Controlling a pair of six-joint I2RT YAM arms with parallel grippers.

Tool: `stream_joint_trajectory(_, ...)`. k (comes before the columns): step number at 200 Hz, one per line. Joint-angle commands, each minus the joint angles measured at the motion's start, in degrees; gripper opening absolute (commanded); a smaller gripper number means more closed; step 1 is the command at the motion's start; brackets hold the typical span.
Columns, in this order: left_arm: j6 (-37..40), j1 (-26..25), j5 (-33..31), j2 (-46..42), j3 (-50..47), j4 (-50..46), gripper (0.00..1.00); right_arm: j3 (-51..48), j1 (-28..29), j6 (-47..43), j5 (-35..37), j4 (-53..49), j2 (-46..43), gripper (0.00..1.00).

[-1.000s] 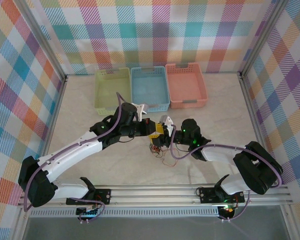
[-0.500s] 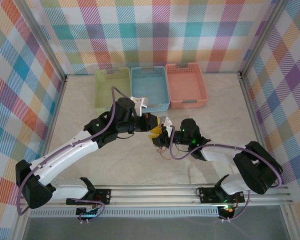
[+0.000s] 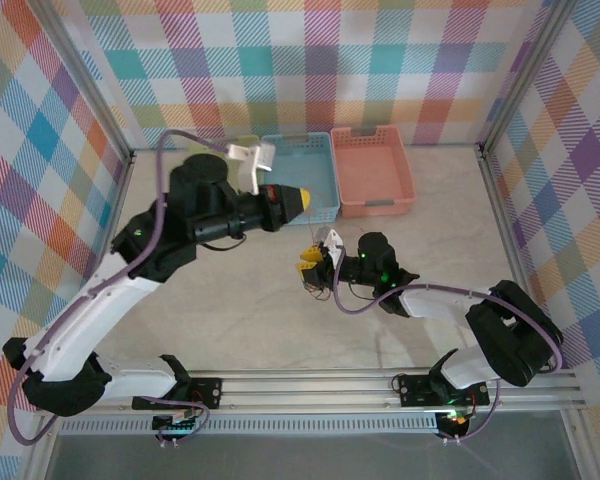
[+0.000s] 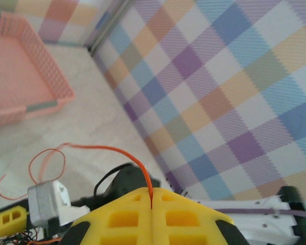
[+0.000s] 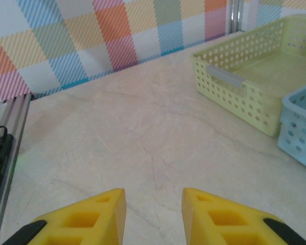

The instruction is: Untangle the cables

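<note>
From above: my left tool (image 3: 296,199) hangs over the blue basket (image 3: 315,160); my right tool (image 3: 308,264) sits just nearer than it, above the clump (image 3: 318,290), so most untangling is left, I judge

Left wrist: jaws shut on one orange wire (image 4: 92,147); whether its far loop is free, unclear

Right wrist: tips apart, nothing between; finger roots cut off

Overhead and close wrist cameras share the table (image 3: 230,330).
</note>
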Motion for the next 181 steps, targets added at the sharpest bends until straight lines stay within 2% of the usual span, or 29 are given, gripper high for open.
stream_joint_trajectory(1,4.5,1.0,-4.5,-0.4,7.9,-4.7,0.00,1.5,0.3,-0.9,2.4,-4.4,0.9,0.35)
stream_joint_trajectory(31,7.2,3.0,-8.2,-0.9,12.6,-9.0,0.00,2.2,0.3,-1.1,4.7,-6.1,1.4,0.36)
stream_joint_trajectory(53,8.3,4.5,-10.4,-2.5,12.0,-10.2,0.00,2.7,0.2,-1.0,6.2,-7.0,2.0,0.36)
stream_joint_trajectory(133,8.3,6.1,-6.9,-5.9,-1.5,-6.8,0.00,2.7,0.2,-0.8,8.1,-7.2,1.7,0.36)
stream_joint_trajectory(154,8.3,6.4,-6.8,-6.8,-5.1,-5.5,0.00,2.4,0.1,-0.4,10.9,-7.5,1.2,0.36)
stream_joint_trajectory(181,8.4,7.0,-8.0,-6.6,-6.7,-5.1,0.00,2.3,-0.4,0.7,17.9,-8.4,0.7,0.36)
